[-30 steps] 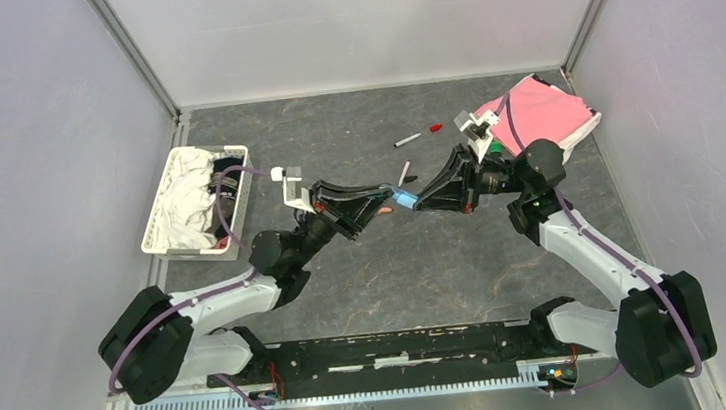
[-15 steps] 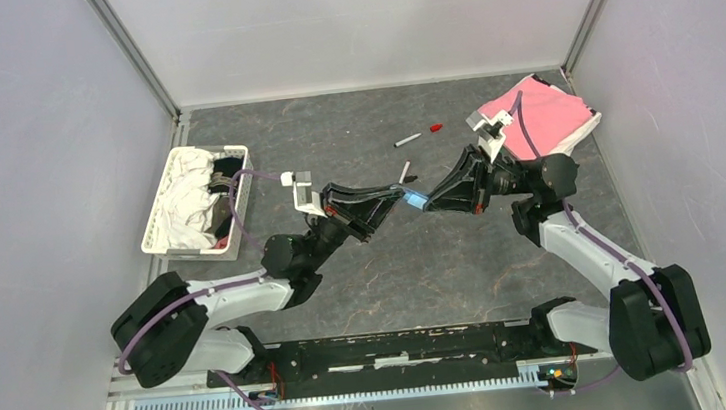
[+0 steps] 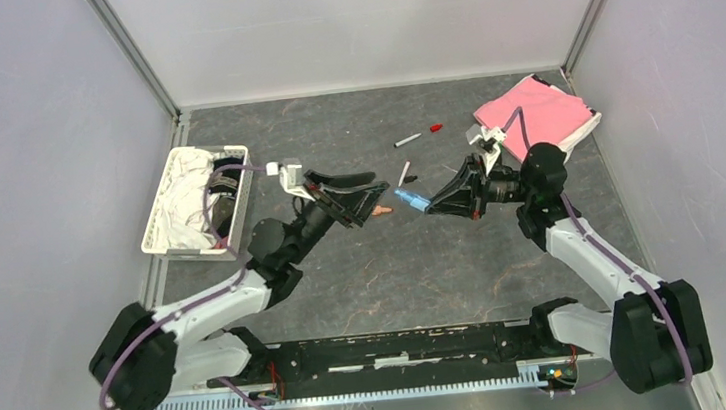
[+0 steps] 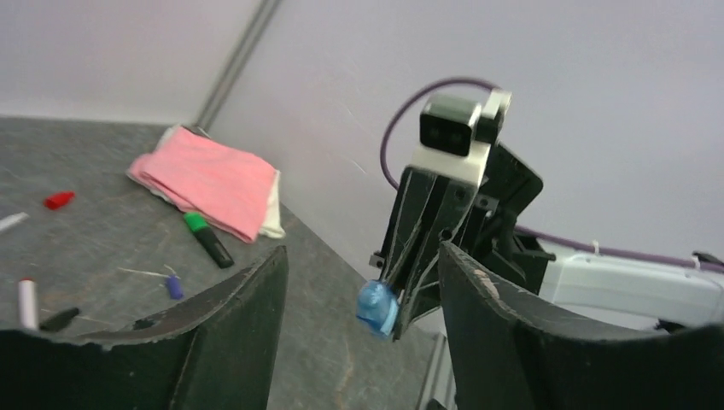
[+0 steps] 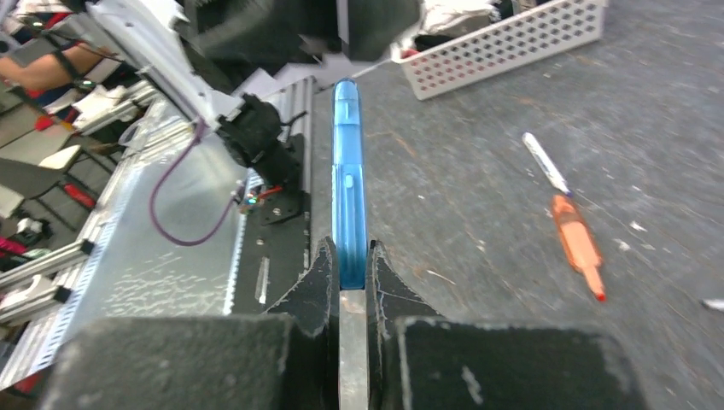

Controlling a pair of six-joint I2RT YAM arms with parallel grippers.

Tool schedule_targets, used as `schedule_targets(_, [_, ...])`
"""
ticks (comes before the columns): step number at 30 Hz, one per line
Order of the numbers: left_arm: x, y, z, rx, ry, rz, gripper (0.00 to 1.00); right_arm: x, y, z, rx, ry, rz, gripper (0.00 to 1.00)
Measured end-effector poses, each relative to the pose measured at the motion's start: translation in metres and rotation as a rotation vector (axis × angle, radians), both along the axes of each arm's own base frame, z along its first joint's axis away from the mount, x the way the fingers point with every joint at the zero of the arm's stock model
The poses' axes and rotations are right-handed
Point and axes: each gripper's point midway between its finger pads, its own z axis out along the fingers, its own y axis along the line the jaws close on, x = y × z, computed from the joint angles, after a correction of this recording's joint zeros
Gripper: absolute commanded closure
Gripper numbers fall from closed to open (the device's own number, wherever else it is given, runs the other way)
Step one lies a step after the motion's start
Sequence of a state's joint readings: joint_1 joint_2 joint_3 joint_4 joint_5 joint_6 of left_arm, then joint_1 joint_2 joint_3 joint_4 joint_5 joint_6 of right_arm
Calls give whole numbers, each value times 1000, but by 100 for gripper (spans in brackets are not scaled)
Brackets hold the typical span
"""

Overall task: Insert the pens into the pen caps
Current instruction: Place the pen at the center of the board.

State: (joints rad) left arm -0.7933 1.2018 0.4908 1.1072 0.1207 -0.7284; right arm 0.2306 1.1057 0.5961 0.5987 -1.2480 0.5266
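Clamps the right end effector [image 5: 348, 256] shut on the rear of the blue marker [image 5: 347, 184], with no gap beside the barrel. Holds it in the air over the bench [image 3: 445, 267], long axis in line with those fingers and aimed leftward, free end pointing straight at the left end effector [image 3: 374, 194]. Shows that one spread apart and empty, jaws either side of the marker's line, near its tip but not touching. Cannot tell whether the blue tip already wears its cap; looks all one colour. Finds the orange marker [image 3: 381, 210] lying on the bench just below the left end effector, so nearer the left arm. Leaves a white pen [image 3: 407, 140] and red cap [image 3: 436, 128] farther back, well apart from both
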Motion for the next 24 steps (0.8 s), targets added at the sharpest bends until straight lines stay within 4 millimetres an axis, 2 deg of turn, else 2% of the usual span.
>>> schedule_targets(4, [0,26,18,24,-31,92,23,20,-19,-18,-40,-6,-98,100])
schedule_targets(7, [-2,40,18,82,-44,154,22,50,-47,-39,-96,-1,-257,100])
schedule_targets(11, [1,48,-2,183,-19,199,22,93,-94,-73,-179,55,-495,99])
schedule_targets(13, [2,49,-19,234,2,205,22,110,-116,-96,-231,101,-602,98])
schedule_targets(18, [3,53,-57,320,53,214,22,136,-154,-144,-356,181,-779,97])
schedule_targets(21, [3,54,-66,343,63,216,22,147,-176,-175,-425,257,-856,95])
schedule_targets(24, [1,56,-68,346,62,216,22,153,-198,-194,-470,309,-928,93])
